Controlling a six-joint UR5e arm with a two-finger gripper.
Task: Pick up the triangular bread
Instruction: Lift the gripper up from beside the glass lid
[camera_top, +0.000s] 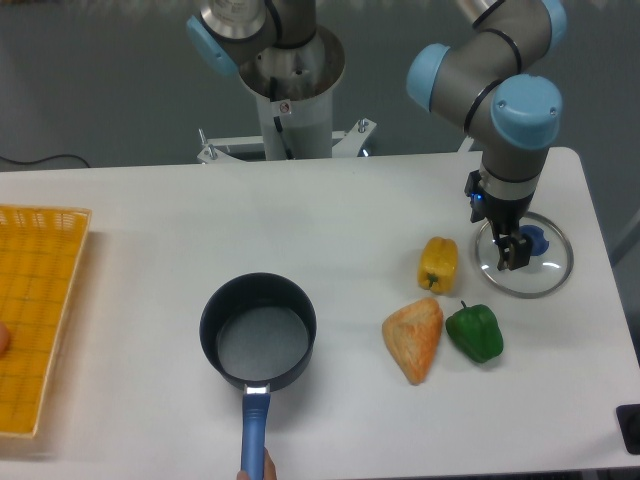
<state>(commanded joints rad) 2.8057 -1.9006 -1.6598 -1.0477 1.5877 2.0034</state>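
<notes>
Triangular bread (414, 338) lies flat, long axis up-down, tip toward the near edge; hand (508, 255) state unclear

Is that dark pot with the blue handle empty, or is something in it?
Empty. The pot sits upright, and its bare grey bottom shows with nothing inside.

Arm bent downward at right, claw (513, 253) pointing straight down, fingers wide apart, nothing visibly held
</notes>
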